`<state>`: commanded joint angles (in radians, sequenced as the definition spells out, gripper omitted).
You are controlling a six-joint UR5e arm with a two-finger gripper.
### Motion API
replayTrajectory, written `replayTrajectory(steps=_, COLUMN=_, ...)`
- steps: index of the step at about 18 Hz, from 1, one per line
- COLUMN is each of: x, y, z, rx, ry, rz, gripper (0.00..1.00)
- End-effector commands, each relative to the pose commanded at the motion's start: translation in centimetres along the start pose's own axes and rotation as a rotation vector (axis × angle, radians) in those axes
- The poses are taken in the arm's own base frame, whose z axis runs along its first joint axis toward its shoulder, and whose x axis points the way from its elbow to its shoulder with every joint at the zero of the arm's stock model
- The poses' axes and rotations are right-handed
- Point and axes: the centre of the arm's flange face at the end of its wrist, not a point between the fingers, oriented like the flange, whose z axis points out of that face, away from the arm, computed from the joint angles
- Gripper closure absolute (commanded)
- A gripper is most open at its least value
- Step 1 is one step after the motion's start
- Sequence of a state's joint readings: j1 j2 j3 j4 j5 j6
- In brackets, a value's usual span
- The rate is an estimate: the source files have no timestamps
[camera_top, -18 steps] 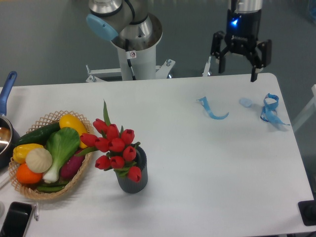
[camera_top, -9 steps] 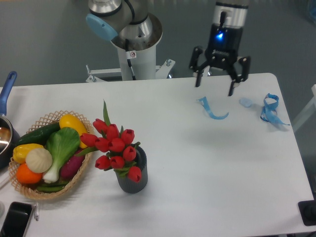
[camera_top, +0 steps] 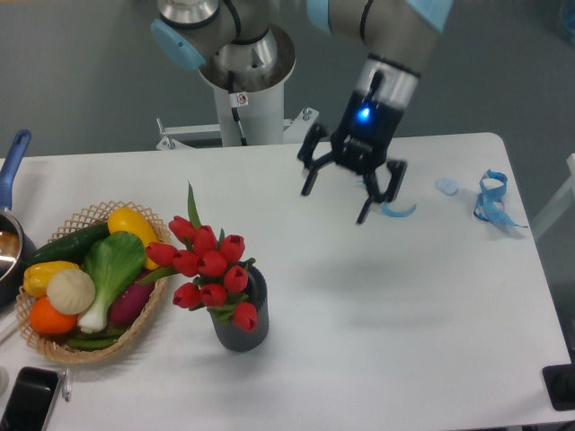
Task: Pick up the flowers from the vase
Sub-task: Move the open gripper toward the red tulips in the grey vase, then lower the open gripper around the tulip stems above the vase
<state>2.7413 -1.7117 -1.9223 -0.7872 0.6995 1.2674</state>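
The flowers [camera_top: 208,268], a bunch of red tulips with green leaves, stand in the vase [camera_top: 243,329], a small dark grey ribbed pot at the front left of the white table. My gripper [camera_top: 336,205] hangs open and empty above the table's middle back. It is well to the right of the flowers and behind them, tilted with its fingers pointing down and to the left.
A wicker basket [camera_top: 81,347] of vegetables sits left of the vase. A pan with a blue handle [camera_top: 11,166] is at the left edge, a black phone [camera_top: 27,400] at the front left. Blue ribbon scraps [camera_top: 490,199] lie at the back right. The arm's base [camera_top: 244,90] stands behind the table.
My gripper has moved from the back right of the table to the left and forward, toward the flowers, and lower. It stays open. The flowers and vase have not moved.
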Motion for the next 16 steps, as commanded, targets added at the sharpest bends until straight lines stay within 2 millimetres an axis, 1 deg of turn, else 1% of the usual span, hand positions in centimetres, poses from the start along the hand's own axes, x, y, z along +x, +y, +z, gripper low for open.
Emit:
replayTrajectory(steps=2, x=-1.3, y=-0.9, z=1.5, rx=0.003, ry=-0.001, rz=-0.025, gripper=0.00)
replayTrajectory(steps=3, x=-1.4, y=-1.1, z=2.1, rx=0.004, ry=0.005, rz=-0.018, gripper=0.00)
replayTrajectory(steps=5, x=-0.6, y=-1.3, z=3.2, rx=0.004, ry=0.027, rz=-0.002, gripper=0.00)
replayTrajectory(steps=6, x=-0.2, y=-1.3, z=3.2, rx=0.005, ry=0.030, rz=0.000, gripper=0.00)
replayTrajectory(steps=9, x=0.9, y=-2.5, z=4.2, rx=0.034, ry=0.063, rz=0.018, gripper=0.00)
replayTrajectory(steps=12, x=1.9, y=-2.7, z=5.1, rx=0.030, ry=0.084, rz=0.024, gripper=0.00)
replayTrajectory(steps=14, x=2.3, y=-2.9, z=5.4, rx=0.027, ry=0.090, rz=0.028, gripper=0.00)
replayTrajectory(steps=16, x=2.9, y=-3.2, z=6.4, rx=0.024, ry=0.111, rz=0.037, gripper=0.00)
